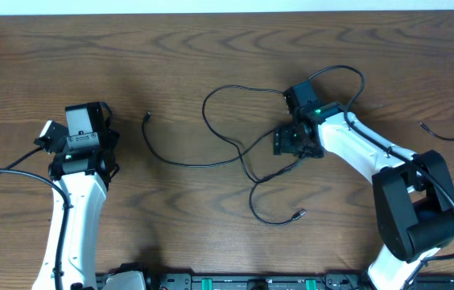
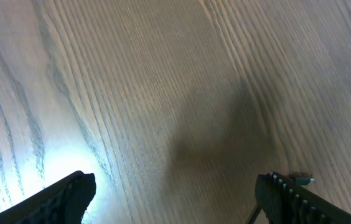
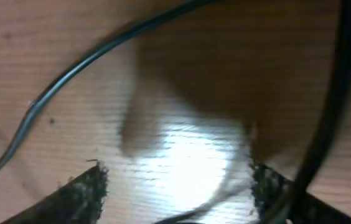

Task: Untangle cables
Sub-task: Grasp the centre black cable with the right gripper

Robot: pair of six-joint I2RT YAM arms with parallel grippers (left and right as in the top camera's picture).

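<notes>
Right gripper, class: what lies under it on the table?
Under the right gripper, lit bare table shows between the fingers; black cable strands pass beside them. Overhead, the gripper body hides the cable's run beneath it.

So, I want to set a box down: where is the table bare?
Bare: the table's far left, beyond the left gripper; also the near strip between the left arm and the cables' lower loop. Crowded: middle right, cable loops around the right gripper.
</notes>
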